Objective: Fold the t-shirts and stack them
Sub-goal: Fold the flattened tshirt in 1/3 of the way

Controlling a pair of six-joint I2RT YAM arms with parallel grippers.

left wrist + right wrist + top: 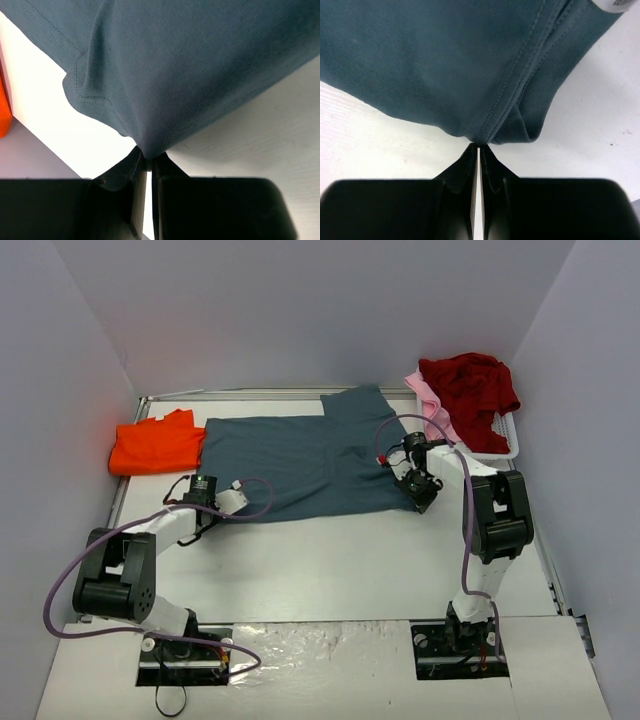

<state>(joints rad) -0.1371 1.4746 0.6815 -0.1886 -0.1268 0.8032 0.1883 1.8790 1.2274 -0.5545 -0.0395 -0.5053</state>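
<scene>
Orange shirt [155,445] lies bunched at about 10 o'clock on the white counter [330,570], close to the left wall. Its 3 o'clock edge meets the blue-grey shirt [295,465]; which cloth lies on top there cannot be told.

The blue-grey shirt is spread nearly flat across the middle of the counter, from the orange one toward the basket, with one sleeve reaching out toward 1 o'clock. Its near hem runs from 8 o'clock to 4 o'clock.

The left arm [120,575] reaches to the shirt's 8 o'clock corner. In the left wrist view the left jaws are clenched on that hem, the cloth drawn up into a tight peak between them, a stitched sleeve edge hanging to the side, and a sliver of orange showing at 9 o'clock in the picture.

The right arm [495,515] bends over to the shirt's 4 o'clock corner. In the right wrist view the right jaws are pinched together on the folded, stitched hem, with bare counter on both sides of them.

At 2 o'clock on the counter, against the right wall, stands a white basket [508,445]. A dark red shirt [470,390] is heaped in it, rising above the rim. A pink shirt [432,405] hangs over the basket's 9 o'clock side, partly under the red one, its lower end just beside the right arm's wrist.
</scene>
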